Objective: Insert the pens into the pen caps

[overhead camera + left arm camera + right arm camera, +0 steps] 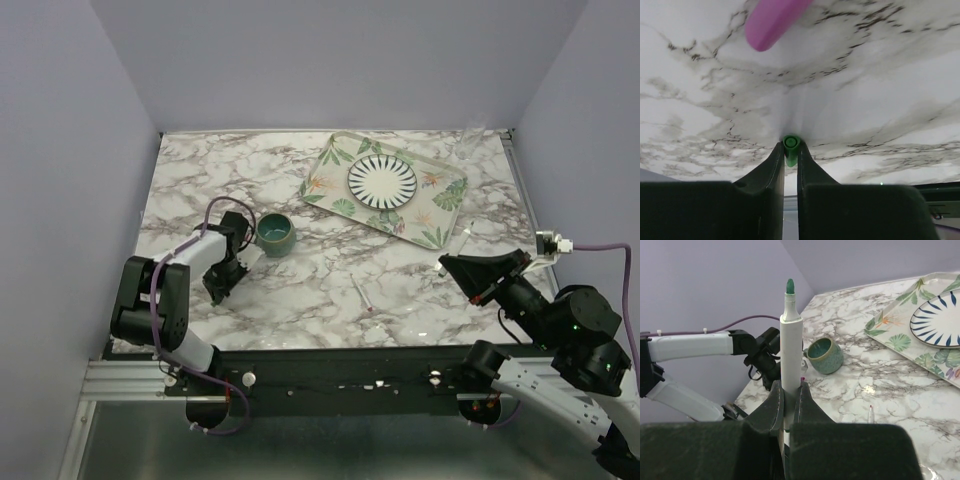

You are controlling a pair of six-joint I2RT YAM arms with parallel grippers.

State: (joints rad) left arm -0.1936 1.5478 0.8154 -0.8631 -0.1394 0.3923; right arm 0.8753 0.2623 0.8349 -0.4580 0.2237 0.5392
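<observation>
My left gripper [791,148] is shut on the green pen cap [791,143], low over the marble table; in the top view it [220,288] sits just left of the green cup. The pink-purple cap [771,20] lies on the table ahead of it. My right gripper [791,388] is shut on a white pen [790,340] whose green tip points away from the fingers; in the top view this gripper [450,265] is held above the table's right side. The second pen [362,292], red-tipped, lies loose near the table's middle and also shows in the right wrist view [870,414].
A green cup [274,233] stands right beside the left gripper. A leaf-patterned tray [440,200] holding a striped plate [382,181] lies at the back right. Walls close in the back and both sides.
</observation>
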